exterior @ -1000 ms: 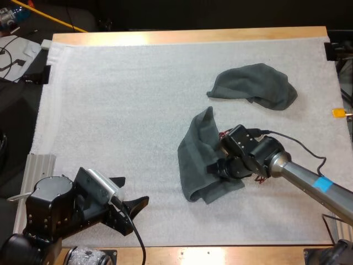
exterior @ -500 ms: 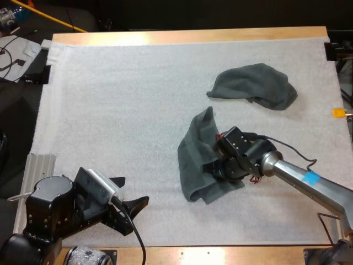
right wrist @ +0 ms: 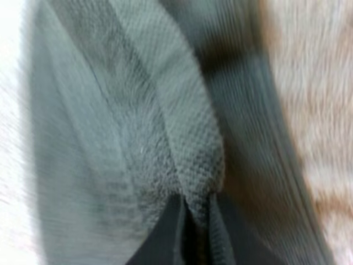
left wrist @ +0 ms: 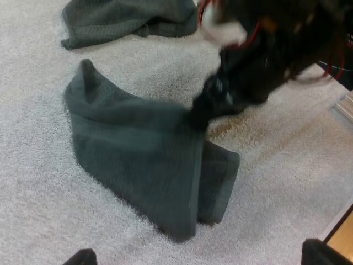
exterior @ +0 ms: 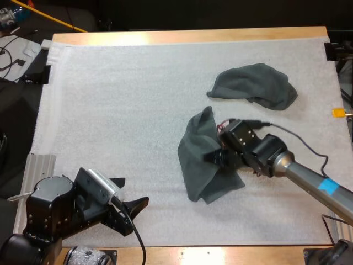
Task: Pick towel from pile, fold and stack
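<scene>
Clamps the right tool (exterior: pixel 212 158) on the towel (exterior: pixel 196 165), pinching a fold on its 3 o'clock side as the high view has it. Runs the right arm in from 4 o'clock, low over the mat (exterior: pixel 121 99). Places the towel at about 4 o'clock from the mat's middle: dark grey-green, stretched from 12 to 6 o'clock, with a pointed corner at the 12 o'clock end and a doubled flap at the 6 o'clock end, lying on the mat. Presses both black fingers (right wrist: pixel 162 243) from either side on a narrow ridge of towel (right wrist: pixel 138 121) in the right wrist view, with cloth bulging just past the tips and more folds spreading beyond. Holds the left tool (exterior: pixel 128 192) at 7 o'clock on the mat, well apart from the towel, fingers spread and clear of everything. Looks from the left wrist over the towel (left wrist: pixel 138 160), with the right tool (left wrist: pixel 207 107) blurred at its edge near the doubled flap; spreads the left tool's own fingertips (left wrist: pixel 83 257) wide there, with bare mat (left wrist: pixel 44 210) between them and the cloth. Shows a far towel (exterior: pixel 253 85), crumpled, at 2 o'clock on the mat and at 1 o'clock from the gripped one, near but apart; same far towel (left wrist: pixel 121 19) past the pointed corner in the left wrist view. Rests the mat on a wooden tabletop (exterior: pixel 187 36), bare along 12 o'clock.
</scene>
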Controlling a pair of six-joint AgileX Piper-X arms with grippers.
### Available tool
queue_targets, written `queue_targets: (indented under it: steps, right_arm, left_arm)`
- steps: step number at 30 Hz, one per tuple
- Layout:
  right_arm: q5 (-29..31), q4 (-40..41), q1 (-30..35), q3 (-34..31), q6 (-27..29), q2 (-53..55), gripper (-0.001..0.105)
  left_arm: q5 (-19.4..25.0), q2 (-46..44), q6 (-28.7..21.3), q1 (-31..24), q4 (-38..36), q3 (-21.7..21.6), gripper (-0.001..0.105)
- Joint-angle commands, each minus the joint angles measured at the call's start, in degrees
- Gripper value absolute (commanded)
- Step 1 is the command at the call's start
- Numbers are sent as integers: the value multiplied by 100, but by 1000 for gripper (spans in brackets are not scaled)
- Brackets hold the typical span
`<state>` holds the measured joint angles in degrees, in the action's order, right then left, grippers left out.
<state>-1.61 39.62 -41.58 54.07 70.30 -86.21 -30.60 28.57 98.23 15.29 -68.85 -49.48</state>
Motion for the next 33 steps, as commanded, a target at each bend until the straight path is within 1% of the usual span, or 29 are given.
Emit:
queue_targets:
  steps: [1, 6, 11, 13, 14, 19, 24, 27, 28, 29, 30, 33]
  right_arm:
    - [283, -54, -8, 432, 180, 291, 0]
    - [285, -216, -57, 1030, 149, 345, 0]
    - [204, -465, -249, 1306, -39, 211, 0]
    - [320, -349, -142, 1355, 155, 310, 0]
    - [324, -447, -140, 1633, 243, 299, 0]
    - [125, -890, -213, 2277, 235, 121, 0]
    - [-192, -1424, -478, 2447, -59, -180, 0]
    - [-386, -1508, -610, 2473, -205, -364, 1]
    - [-441, -1522, -628, 2491, -234, -406, 4]
    - [-504, -1523, -651, 2520, -255, -443, 9]
    - [-582, -1512, -659, 2553, -263, -467, 18]
    - [-877, -1430, -649, 2647, -202, -482, 54]
  left_arm:
    - [-30, 4, -21, 16, -1, -34, 69]
    - [-11, 4, -24, 12, 2, -35, 69]
    - [2, 8, -20, 18, 5, -33, 69]
    - [-36, 19, 19, 32, 21, -32, 69]
    - [-38, 10, 19, 34, 21, -38, 70]
    - [-25, 19, 21, 29, 45, -44, 69]
    - [-38, 23, 8, 29, 29, -49, 70]
    - [-33, 16, 14, 29, 25, -44, 70]
    - [-36, 14, 13, 30, 30, -44, 70]
    - [-35, 15, 11, 32, 38, -41, 69]
    - [-41, 14, 9, 35, 37, -41, 69]
    - [-47, 7, 10, 31, 40, -50, 69]
